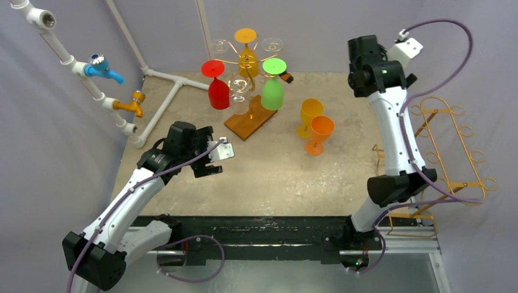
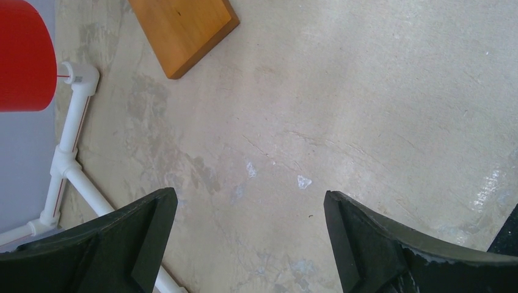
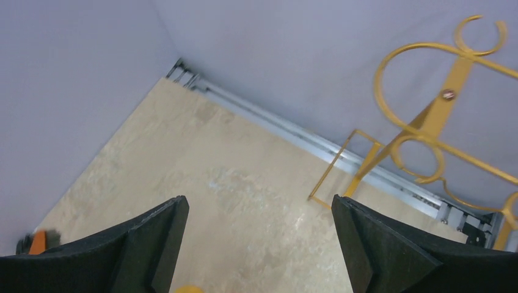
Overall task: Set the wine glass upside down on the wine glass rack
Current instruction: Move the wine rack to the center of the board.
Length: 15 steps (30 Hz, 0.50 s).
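Left gripper (image 2: pixel 250 198) and right gripper (image 3: pixel 259 207) hovered, jaws wide and empty, since the orange glass (image 1: pixel 319 133) stood upright near the rack (image 1: pixel 247 61), not yet hung.

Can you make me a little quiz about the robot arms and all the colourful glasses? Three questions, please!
1. True or false: the left end effector is holding a glass.
2. Which glasses stand upright on the table? A) red and green B) yellow and orange C) only clear ones
3. Fill in: the red glass hangs from the rack ____ down.
Key: 1 false, it is open and empty. 2 B, the yellow glass and orange glass. 3 upside.
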Tool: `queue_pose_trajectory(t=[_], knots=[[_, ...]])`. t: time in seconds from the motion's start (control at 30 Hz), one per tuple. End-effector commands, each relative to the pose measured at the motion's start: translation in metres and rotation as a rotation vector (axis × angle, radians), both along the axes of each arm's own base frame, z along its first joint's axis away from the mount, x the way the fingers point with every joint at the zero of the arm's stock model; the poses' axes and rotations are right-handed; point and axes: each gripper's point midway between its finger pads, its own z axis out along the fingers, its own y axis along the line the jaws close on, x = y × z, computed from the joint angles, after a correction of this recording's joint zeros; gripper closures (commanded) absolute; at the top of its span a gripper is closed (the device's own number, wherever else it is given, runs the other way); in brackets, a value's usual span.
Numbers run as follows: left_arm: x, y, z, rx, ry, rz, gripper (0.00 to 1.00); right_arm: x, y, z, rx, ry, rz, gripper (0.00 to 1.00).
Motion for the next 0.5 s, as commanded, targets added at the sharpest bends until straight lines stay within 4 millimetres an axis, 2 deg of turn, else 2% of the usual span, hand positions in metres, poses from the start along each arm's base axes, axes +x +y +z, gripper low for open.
queue_pose_trajectory(t=[0.0, 0.13, 0.23, 0.4, 0.47], knots=[[0.011, 0.002, 0.011, 0.008, -0.038, 0.025, 0.0, -0.03, -0.047, 0.048, -0.033, -0.175, -0.116, 0.01], [0.013, 0.002, 0.005, 0.023, -0.015, 0.032, 0.0, -0.04, -0.071, 0.062, -0.065, -0.174, -0.173, 0.02], [0.015, 0.003, 0.004, 0.03, -0.014, 0.037, 0.0, -0.047, -0.09, 0.062, -0.057, -0.171, -0.203, 0.03], [0.014, 0.005, 0.002, 0.045, -0.004, 0.041, 0.0, -0.054, -0.127, 0.034, -0.028, -0.13, -0.247, 0.07], [0.013, 0.007, 0.0, 0.053, 0.0, 0.041, 0.0, -0.054, -0.134, 0.026, -0.012, -0.12, -0.247, 0.1]])
